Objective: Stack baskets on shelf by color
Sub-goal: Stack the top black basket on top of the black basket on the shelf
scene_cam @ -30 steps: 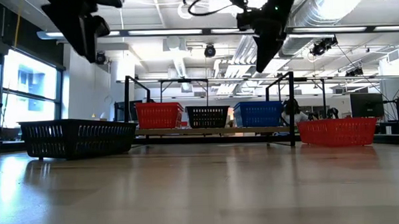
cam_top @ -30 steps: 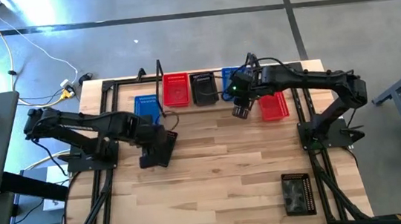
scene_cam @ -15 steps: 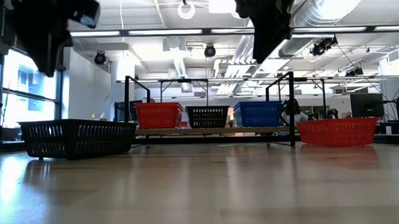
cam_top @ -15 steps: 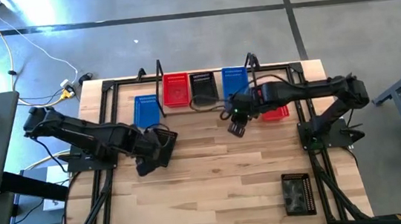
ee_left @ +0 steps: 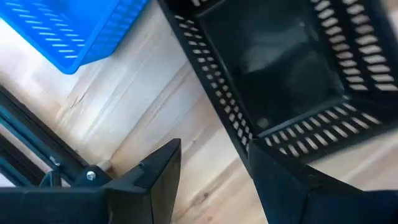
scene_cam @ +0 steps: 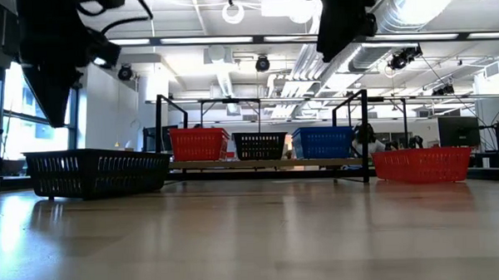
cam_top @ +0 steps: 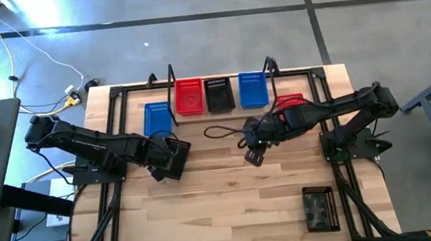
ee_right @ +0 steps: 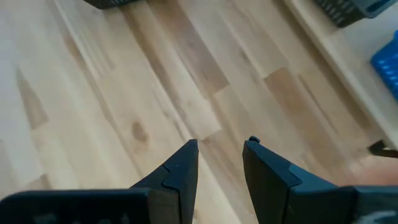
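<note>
On the shelf (cam_top: 231, 77) (scene_cam: 267, 163) a red basket (cam_top: 189, 97), a black basket (cam_top: 218, 94) and a blue basket (cam_top: 252, 90) stand side by side on their bottoms. My left gripper (cam_top: 168, 161) (ee_left: 214, 149) is open, above another black basket (scene_cam: 97, 172) (ee_left: 280, 68) that rests on the tabletop. In the low view it hangs clear of that basket's rim. My right gripper (cam_top: 253, 155) (ee_right: 221, 144) is open over bare wood in front of the shelf, holding nothing.
A blue basket (cam_top: 157, 119) (ee_left: 68, 31) sits on the table left of the shelf. A red basket (cam_top: 289, 99) (scene_cam: 422, 163) lies under my right arm. A third black basket (cam_top: 319, 208) is near the right near corner. A cable loop (cam_top: 216, 130) lies before the shelf.
My right gripper has drawn back from the blue basket on the shelf, moving toward the near edge and a little left, out over the open tabletop. My left gripper has shifted left and come lower over the black basket. No basket has moved.
</note>
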